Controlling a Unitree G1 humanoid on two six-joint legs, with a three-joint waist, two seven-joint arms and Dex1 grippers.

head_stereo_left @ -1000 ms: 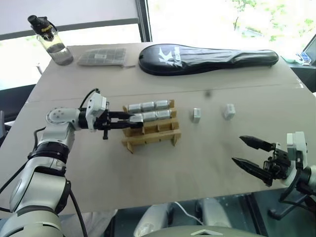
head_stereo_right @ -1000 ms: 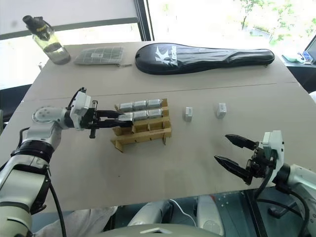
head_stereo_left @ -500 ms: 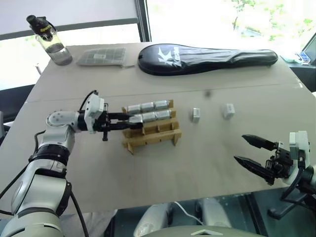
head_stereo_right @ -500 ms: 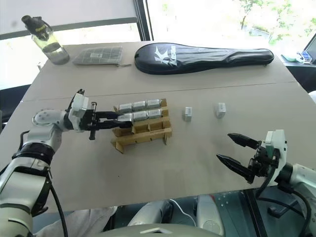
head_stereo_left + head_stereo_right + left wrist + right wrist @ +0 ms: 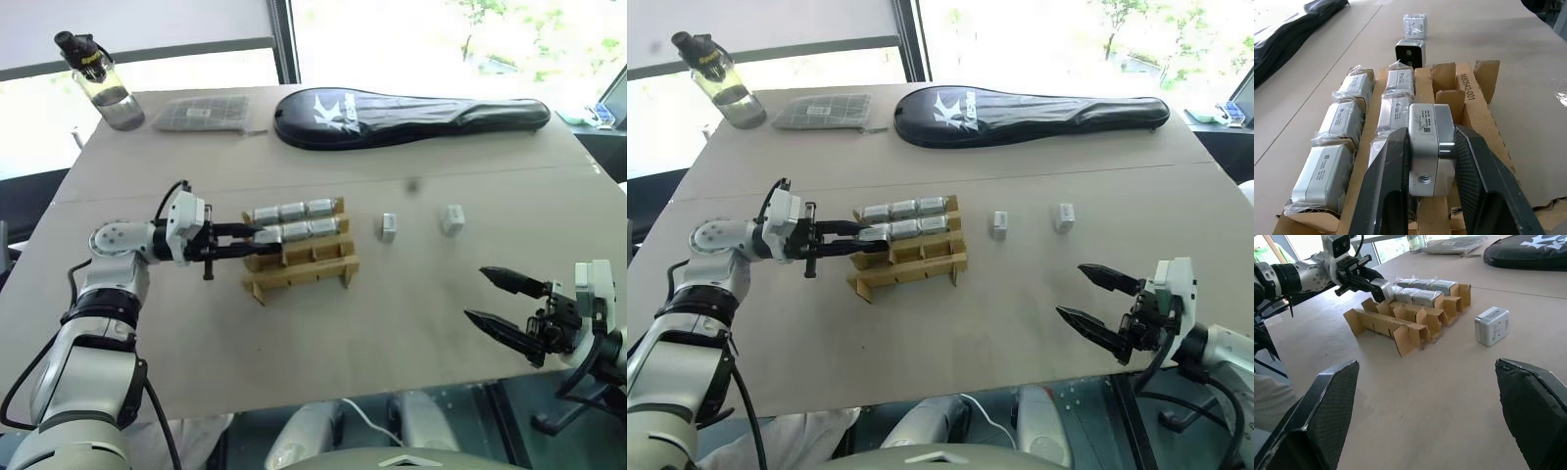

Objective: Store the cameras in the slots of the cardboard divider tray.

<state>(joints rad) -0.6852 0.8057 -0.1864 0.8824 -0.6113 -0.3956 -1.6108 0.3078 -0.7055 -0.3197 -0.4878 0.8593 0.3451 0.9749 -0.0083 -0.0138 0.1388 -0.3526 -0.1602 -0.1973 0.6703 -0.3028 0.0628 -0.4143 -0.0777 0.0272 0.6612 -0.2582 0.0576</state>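
The cardboard divider tray [image 5: 302,266] stands mid-table. Its far row holds three wrapped cameras [image 5: 294,210], and the second row holds more wrapped ones [image 5: 1395,110]. My left gripper [image 5: 1431,137] reaches in level from the left and is shut on a bare silver camera [image 5: 1429,147] at the tray's left end, beside the second row. Which slot lies under it I cannot tell. Two loose cameras [image 5: 389,227] [image 5: 453,219] sit on the table right of the tray. My right gripper [image 5: 476,294] hangs open and empty near the table's front right edge.
Along the back of the table lie a water bottle [image 5: 101,81], a flat grey gridded pad [image 5: 201,112] and a long black racket case [image 5: 411,116]. Bare tabletop stretches between the tray and the right gripper.
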